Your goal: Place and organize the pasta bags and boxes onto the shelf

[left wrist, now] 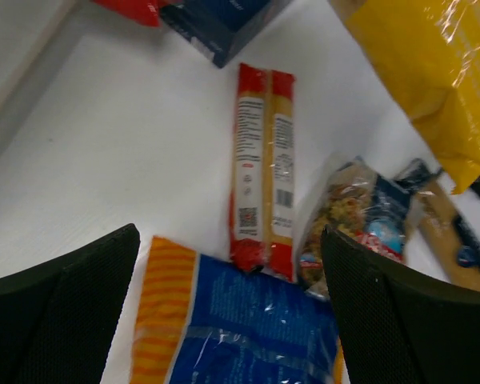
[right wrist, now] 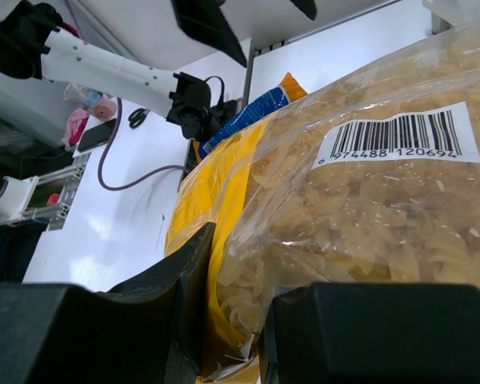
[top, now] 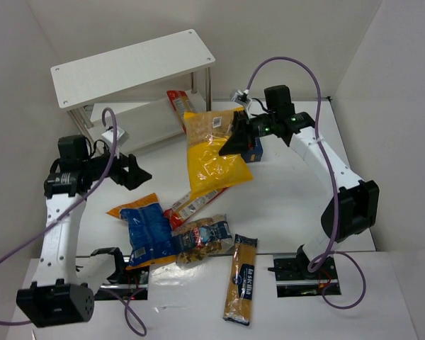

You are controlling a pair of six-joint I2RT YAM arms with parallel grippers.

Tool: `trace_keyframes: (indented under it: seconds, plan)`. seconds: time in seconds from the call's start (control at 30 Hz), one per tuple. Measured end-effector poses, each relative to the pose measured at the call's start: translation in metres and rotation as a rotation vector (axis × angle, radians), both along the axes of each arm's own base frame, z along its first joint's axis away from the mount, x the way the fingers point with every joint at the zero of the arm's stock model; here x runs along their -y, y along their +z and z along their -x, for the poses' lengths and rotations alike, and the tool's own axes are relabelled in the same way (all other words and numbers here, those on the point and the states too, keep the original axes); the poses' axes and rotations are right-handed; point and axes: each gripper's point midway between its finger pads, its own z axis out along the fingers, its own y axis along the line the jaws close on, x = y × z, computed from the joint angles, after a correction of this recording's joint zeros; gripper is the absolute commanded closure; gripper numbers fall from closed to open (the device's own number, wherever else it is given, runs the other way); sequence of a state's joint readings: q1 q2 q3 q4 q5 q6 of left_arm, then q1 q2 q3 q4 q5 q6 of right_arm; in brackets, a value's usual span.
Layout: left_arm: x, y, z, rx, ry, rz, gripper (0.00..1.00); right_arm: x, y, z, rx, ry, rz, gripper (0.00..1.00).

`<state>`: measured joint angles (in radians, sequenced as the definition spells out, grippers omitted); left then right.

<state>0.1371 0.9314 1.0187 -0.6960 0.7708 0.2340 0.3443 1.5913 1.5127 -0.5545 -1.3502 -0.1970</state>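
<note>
White tabletop (top: 290,195); yellow bag (top: 211,161), clear end pinched in right end effector (top: 234,139); left end effector (top: 132,172) agape

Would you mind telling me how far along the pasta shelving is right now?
Little looks done: the top board of the shelf is bare. In hand: the right gripper is shut on the yellow bag. Left on the table: blue-orange bag, clear bag, red packet, blue-labelled packet, dark blue box. The left gripper is open.

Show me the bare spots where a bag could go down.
The shelf's top board is bare. Open table lies between the yellow bag and the right arm. Crowded: the front centre, where blue-orange bag, clear bag and red packet cluster.
</note>
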Motion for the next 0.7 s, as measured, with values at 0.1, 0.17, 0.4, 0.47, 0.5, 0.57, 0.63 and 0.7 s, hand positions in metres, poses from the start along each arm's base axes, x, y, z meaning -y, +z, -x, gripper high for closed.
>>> trace_keyframes:
  seconds: [0.1, 0.17, 0.4, 0.47, 0.5, 0.57, 0.63, 0.7]
  plan:
    - [0.004, -0.001, -0.009, -0.077, -0.066, 0.135, 0.01, -0.002, 0.000, 0.003, -0.004, 0.008, 0.001, 1.00]
    - [0.002, -0.005, -0.013, -0.137, -0.088, 0.230, 0.01, -0.005, 0.000, 0.005, -0.013, 0.015, 0.003, 1.00]
    - [0.019, 0.015, -0.011, -0.235, -0.215, 0.499, 0.01, -0.010, 0.001, 0.011, -0.041, 0.027, 0.011, 1.00]
    - [0.028, 0.029, -0.011, -0.230, -0.265, 0.525, 0.01, -0.015, 0.001, 0.015, -0.042, 0.042, 0.012, 1.00]
    - [0.035, 0.037, -0.009, -0.234, -0.302, 0.535, 0.01, -0.019, 0.002, 0.016, -0.044, 0.052, 0.013, 1.00]
    - [0.048, 0.049, -0.009, -0.240, -0.373, 0.546, 0.01, -0.028, 0.004, 0.016, -0.039, 0.077, 0.012, 1.00]
    - [0.060, 0.052, -0.011, -0.261, -0.428, 0.557, 0.01, -0.039, 0.003, 0.014, -0.036, 0.099, 0.013, 1.00]
    - [0.064, 0.047, -0.015, -0.303, -0.437, 0.573, 0.01, -0.047, 0.002, 0.011, -0.040, 0.115, 0.016, 1.00]
